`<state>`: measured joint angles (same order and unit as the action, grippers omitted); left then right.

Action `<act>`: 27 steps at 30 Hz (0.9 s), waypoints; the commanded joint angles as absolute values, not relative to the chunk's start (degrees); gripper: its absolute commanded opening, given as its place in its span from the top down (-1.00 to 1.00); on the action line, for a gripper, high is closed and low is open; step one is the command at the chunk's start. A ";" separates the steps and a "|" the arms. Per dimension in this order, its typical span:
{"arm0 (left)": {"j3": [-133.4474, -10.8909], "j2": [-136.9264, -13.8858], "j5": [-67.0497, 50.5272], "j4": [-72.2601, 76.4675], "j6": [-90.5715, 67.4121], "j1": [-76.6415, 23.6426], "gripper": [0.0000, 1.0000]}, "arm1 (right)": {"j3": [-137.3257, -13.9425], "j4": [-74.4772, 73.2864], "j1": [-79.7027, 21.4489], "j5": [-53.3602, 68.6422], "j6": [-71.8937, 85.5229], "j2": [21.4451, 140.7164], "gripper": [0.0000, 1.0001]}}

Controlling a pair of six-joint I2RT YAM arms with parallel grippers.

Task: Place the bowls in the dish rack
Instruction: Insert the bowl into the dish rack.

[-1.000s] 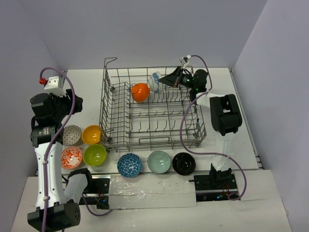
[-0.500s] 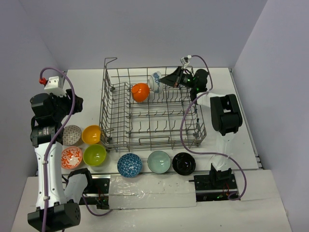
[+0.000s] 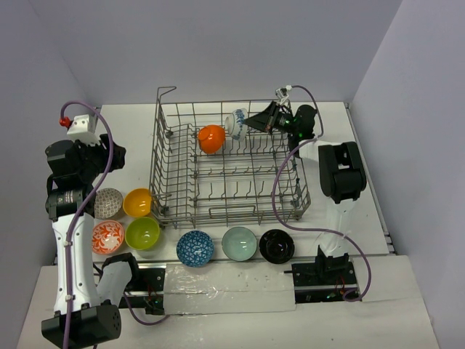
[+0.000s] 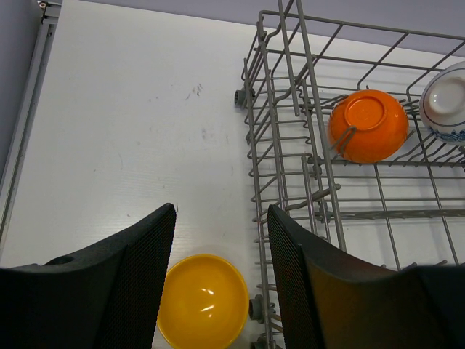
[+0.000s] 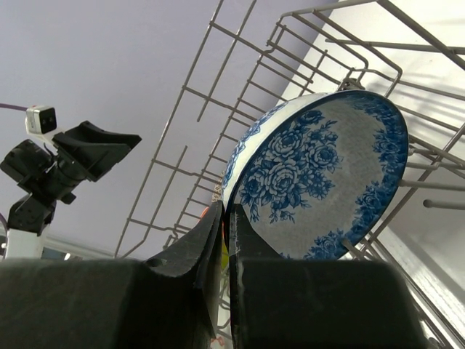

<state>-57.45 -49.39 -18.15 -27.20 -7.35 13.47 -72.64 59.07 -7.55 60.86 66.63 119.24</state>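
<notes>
"Where is the blue-flowered bowl (image 5: 320,182)?"

"On edge inside the dish rack (image 3: 155,156), its rim pinched by the right gripper (image 5: 225,233). The orange bowl (image 3: 211,139) stands just past the fingertips. Held tilted like that, it should slot between the tines."

"And the left gripper (image 4: 220,218)?"

"Spread wide and empty, with the yellow bowl (image 4: 203,299) lower down and off to one side. That is probably its next pick."

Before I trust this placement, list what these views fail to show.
Right wrist: floral bowl lower rim hidden behind right gripper; whether it touches the dish rack is unclear.
Left wrist: yellow bowl cut by bottom edge; floral bowl cut by right edge.
Top external: left gripper too small and dark to read its jaws.
</notes>
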 commanded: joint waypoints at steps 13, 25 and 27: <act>-57.66 -49.04 -19.69 -25.14 -7.91 13.89 -0.20 | -73.12 54.15 -4.13 63.63 62.23 119.53 0.86; -57.48 -48.78 -20.21 -25.14 -7.91 13.89 -0.20 | -74.44 39.03 -3.34 62.49 50.36 118.12 0.88; -57.39 -48.60 -20.30 -25.05 -7.91 13.89 -0.20 | -74.62 38.24 -3.34 62.40 49.75 118.21 0.88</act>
